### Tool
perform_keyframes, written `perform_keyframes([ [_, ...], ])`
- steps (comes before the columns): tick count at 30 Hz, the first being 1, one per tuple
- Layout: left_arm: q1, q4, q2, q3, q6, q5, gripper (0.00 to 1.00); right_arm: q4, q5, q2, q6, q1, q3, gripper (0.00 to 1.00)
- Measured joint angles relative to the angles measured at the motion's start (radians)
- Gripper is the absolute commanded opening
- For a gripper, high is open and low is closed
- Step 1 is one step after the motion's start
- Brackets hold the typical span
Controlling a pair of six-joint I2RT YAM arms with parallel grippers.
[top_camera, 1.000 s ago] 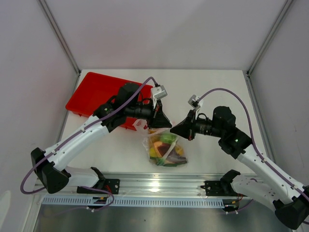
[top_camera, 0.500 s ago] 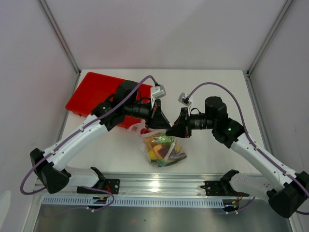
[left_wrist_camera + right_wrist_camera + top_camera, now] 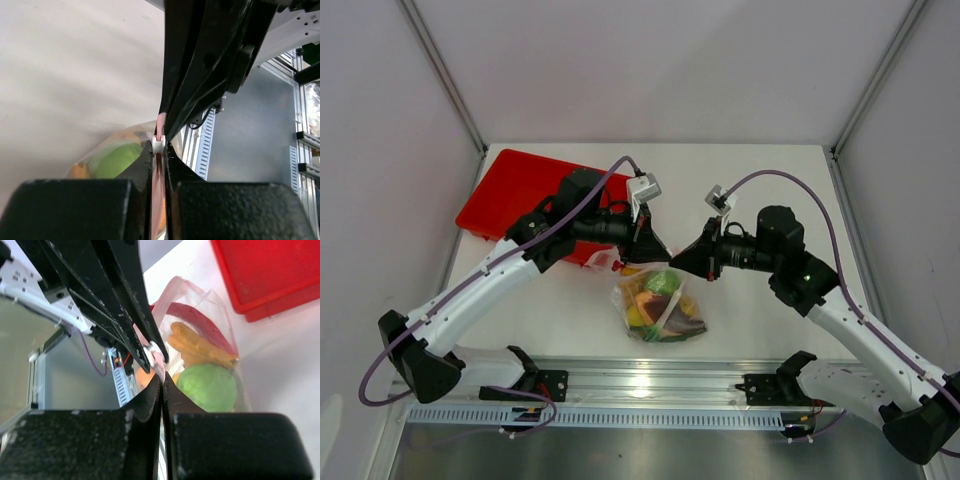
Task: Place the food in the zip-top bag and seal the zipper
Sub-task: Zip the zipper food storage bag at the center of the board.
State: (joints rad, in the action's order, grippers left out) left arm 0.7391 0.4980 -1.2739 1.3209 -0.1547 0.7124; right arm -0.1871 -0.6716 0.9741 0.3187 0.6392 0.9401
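the left pincer (image 3: 158,150) is squeezed shut, its black fingers (image 3: 140,170) pressed flat on the thin pink zipper strip (image 3: 161,122). a small white clip-like piece (image 3: 158,145) sits right at the fingertips; i cannot tell whether it is a slider or part of the strip. the right pincer (image 3: 162,382) is closed to a hairline as well. pink shows just past its tips, so it looks pinched onto the same strip.

from above, the two pincers meet almost tip to tip, one coming from each side, so neither arm is the nearer one. the strip's long axis appears to run through both grips, roughly left to right across the white worktop (image 3: 760,190).

the crinkly clear plastic bag (image 3: 660,310) lies on the near side of that line, below both pincers. it seems to rest on the worktop. the food is inside it: a round green toy lime (image 3: 207,385), orange toy pieces (image 3: 200,347) and other coloured bits pressed against the film. the red rectangular plastic tray (image 3: 515,190) lies well apart at the far left, behind the left arm.

the loading looks done and the sealing looks under way. by my reading, any closing pinch has to travel along the strip's own line, outward from the other grip. a pull across that line would more likely drag the bag than close its mouth.
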Motion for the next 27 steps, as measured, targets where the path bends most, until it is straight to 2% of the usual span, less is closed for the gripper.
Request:
perform_keyframes([
  [5, 0.000, 0.018, 0.061, -0.049, -0.002, -0.049, 0.06, 0.040, 0.064, -0.048, 0.051, -0.013, -0.025, 0.00],
  [10, 0.000, 0.043, 0.079, -0.058, 0.001, -0.060, 0.00, 0.063, 0.052, -0.068, 0.067, -0.022, -0.043, 0.00],
  [11, 0.000, 0.043, 0.079, -0.059, 0.002, -0.055, 0.01, 0.066, 0.031, -0.069, 0.063, -0.030, -0.043, 0.05],
  [12, 0.000, 0.044, 0.079, -0.060, 0.002, -0.051, 0.01, 0.067, 0.005, -0.069, 0.054, -0.040, -0.042, 0.21],
  [15, -0.001, 0.051, 0.079, -0.061, 0.003, -0.021, 0.00, 0.043, -0.082, -0.056, -0.004, -0.060, -0.017, 0.34],
  [22, -0.001, 0.060, 0.053, -0.023, 0.007, 0.068, 0.01, -0.032, -0.246, 0.025, -0.140, -0.054, 0.076, 0.32],
  [26, -0.001, 0.060, 0.034, -0.016, 0.007, 0.103, 0.01, -0.034, -0.284, 0.064, -0.157, -0.045, 0.082, 0.20],
  [27, -0.002, 0.062, 0.031, -0.016, 0.007, 0.105, 0.01, -0.035, -0.292, 0.070, -0.158, -0.043, 0.083, 0.13],
])
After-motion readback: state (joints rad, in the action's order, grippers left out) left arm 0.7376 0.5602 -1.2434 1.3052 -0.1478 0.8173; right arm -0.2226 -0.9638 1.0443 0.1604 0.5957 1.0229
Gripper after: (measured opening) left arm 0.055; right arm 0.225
